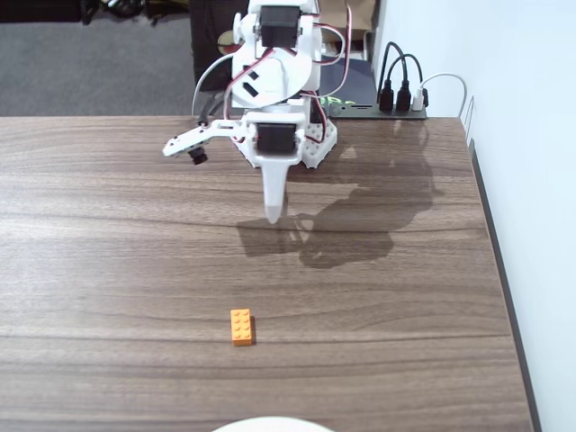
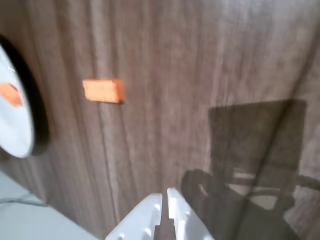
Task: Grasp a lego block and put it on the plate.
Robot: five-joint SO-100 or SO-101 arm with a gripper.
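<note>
Near the worktop's front edge lies a small orange studded lego block, beside the round white plate; the white hand hangs nearly closed, empty.

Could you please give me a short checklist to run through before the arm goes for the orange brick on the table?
1. Gripper empty: ok, the fingers sit nearly together with nothing between them.
2. Gripper open enough to take the brick: not ok, it needs opening first.
3. Lego block free to reach: ok, it lies alone on the wooden table, well clear of the gripper.
4. Path to the block clear: ok, bare wood lies between.
5. Plate has room: ok, though the wrist view shows an orange piece already on it.
6. Block's angle to the gripper: can be told, its long side runs left to right in the wrist view.
</note>
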